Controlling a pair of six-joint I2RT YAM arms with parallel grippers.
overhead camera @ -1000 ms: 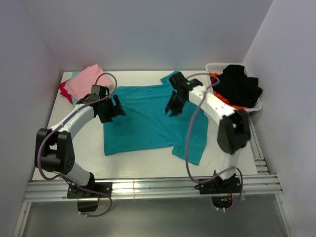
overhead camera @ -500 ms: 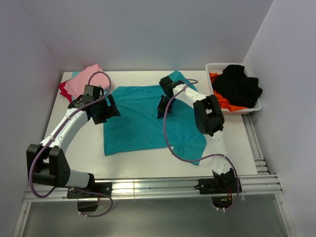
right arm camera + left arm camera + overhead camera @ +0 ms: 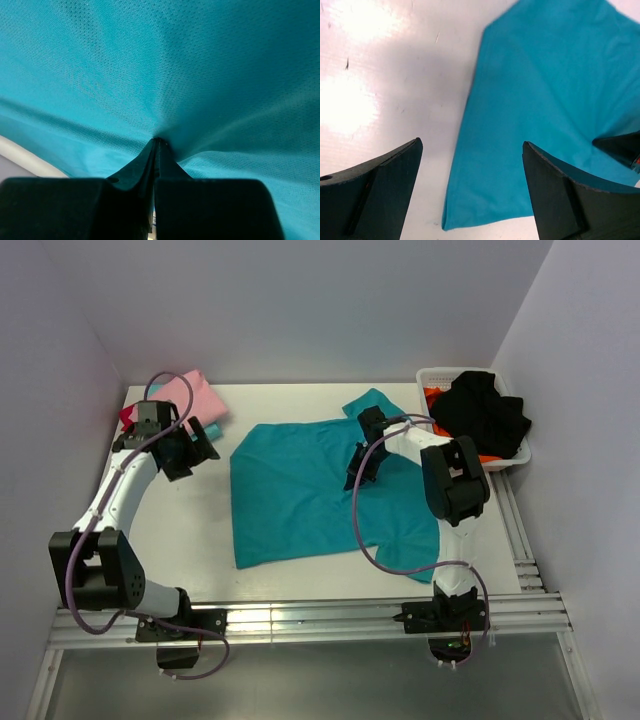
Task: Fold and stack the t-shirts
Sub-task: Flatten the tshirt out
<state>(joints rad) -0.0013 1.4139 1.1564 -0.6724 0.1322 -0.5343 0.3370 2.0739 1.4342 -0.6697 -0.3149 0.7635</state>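
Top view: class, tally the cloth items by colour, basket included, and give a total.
Teal shirt: 1
Light teal, edge showing: 1
Pink: 1
Red: 1
Black: 1
Orange: 1
Total: 6

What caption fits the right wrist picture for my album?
Right gripper pinches the teal shirt, cloth puckering around its shut tips.

A white table (image 3: 180, 525) stands between plain pale lavender walls (image 3: 300, 300).
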